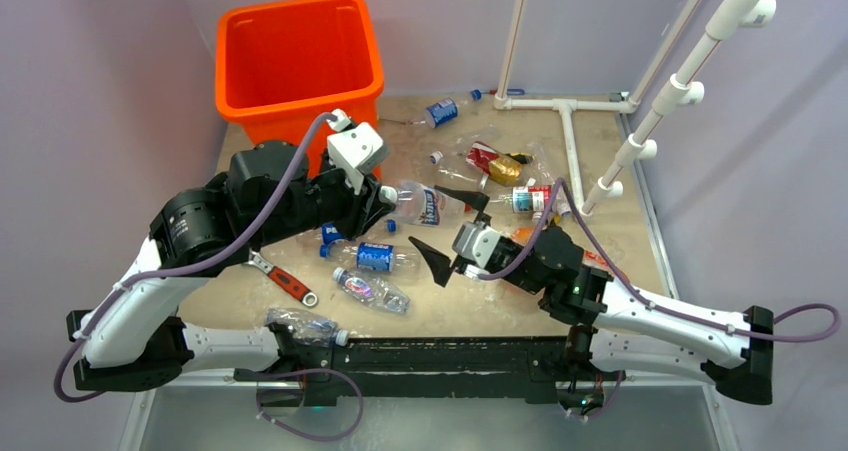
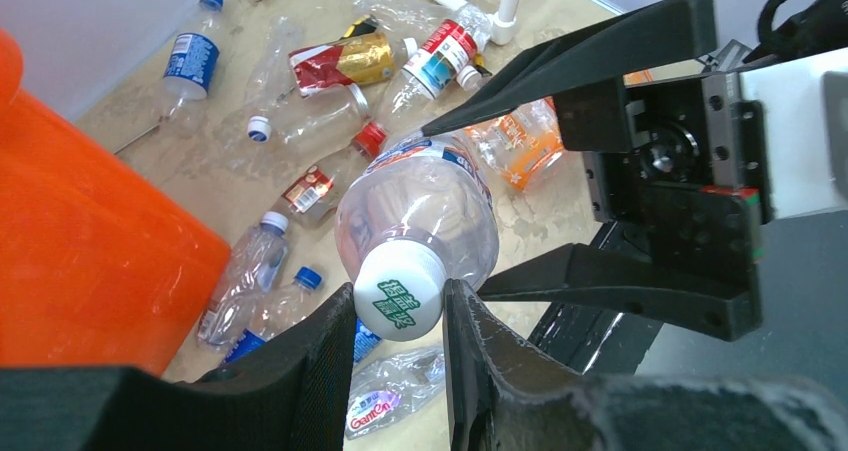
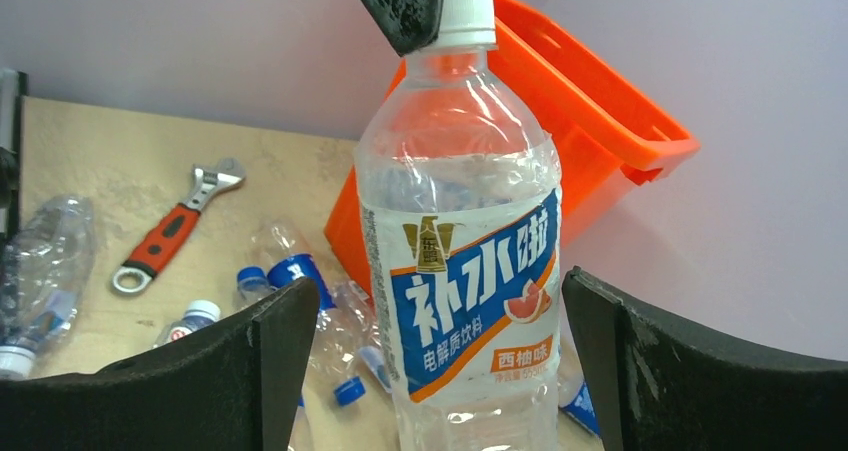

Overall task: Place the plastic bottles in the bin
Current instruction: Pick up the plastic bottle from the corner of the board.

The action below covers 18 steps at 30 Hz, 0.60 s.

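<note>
The left gripper (image 1: 385,208), just off the bin's (image 1: 270,131) near right corner, has its jaws pinching the white cap (image 2: 398,301) of a clear bottle (image 3: 460,271) with a blue and orange label. The bottle is off the table (image 1: 460,306) and sticks out away from the bin. Holding it by the cap leaves the whole body free, which I judge suits tipping it over the rim. The right gripper (image 3: 437,286) faces it from the side away from the bin with jaws spread wide, one finger on each side of the body and neither seeming to touch. That reads as a handover stance, with only the left gripper carrying the bottle. Before the bottle can swing toward the bin, it likely has to come out of this fork, or the right gripper has to back off. The bin wall is tall and its thick rim stands above the wrist, so the path probably calls for a lift first. Loose bottles (image 1: 372,289) and a wrench (image 1: 285,279) lie on the table in front of the bin, under the left arm. More loose bottles lie to the bin's right, and the pipe frame (image 1: 570,141) beyond them is well apart from this route.
</note>
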Each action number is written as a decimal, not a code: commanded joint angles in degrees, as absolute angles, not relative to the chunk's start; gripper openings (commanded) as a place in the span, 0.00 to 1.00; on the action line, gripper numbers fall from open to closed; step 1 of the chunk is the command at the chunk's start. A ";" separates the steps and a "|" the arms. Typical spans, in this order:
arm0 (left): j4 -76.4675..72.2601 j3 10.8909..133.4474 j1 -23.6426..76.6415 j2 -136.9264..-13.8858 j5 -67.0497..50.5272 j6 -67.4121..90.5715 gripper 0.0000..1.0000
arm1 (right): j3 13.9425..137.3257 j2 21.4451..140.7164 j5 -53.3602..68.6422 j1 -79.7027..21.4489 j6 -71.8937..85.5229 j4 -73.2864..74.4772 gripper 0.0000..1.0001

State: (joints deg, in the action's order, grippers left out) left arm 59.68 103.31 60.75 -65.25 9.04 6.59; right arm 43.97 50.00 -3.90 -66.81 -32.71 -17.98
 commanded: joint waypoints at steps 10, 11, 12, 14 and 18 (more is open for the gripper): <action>57.46 102.59 60.53 -62.26 5.61 6.26 0.00 | 49.23 56.48 -7.47 -67.15 -39.97 -24.96 0.68; 57.28 102.37 60.55 -62.13 5.62 6.24 0.00 | 49.20 56.51 -7.27 -67.15 -39.71 -24.90 0.62; 56.92 102.13 60.51 -62.02 5.58 6.30 0.00 | 49.07 56.45 -7.09 -67.15 -39.46 -24.81 0.55; 55.72 101.69 60.49 -61.52 5.90 6.43 0.01 | 48.84 56.14 -6.68 -67.15 -38.79 -24.57 0.45; 50.97 99.31 60.55 -58.89 6.72 5.99 0.58 | 48.69 54.92 -5.50 -67.15 -36.36 -23.27 0.36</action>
State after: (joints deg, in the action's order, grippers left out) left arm 57.63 100.99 60.75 -61.58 6.57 6.48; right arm 46.41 56.60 -6.42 -67.07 -38.28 -22.11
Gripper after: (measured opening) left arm 0.376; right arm 0.467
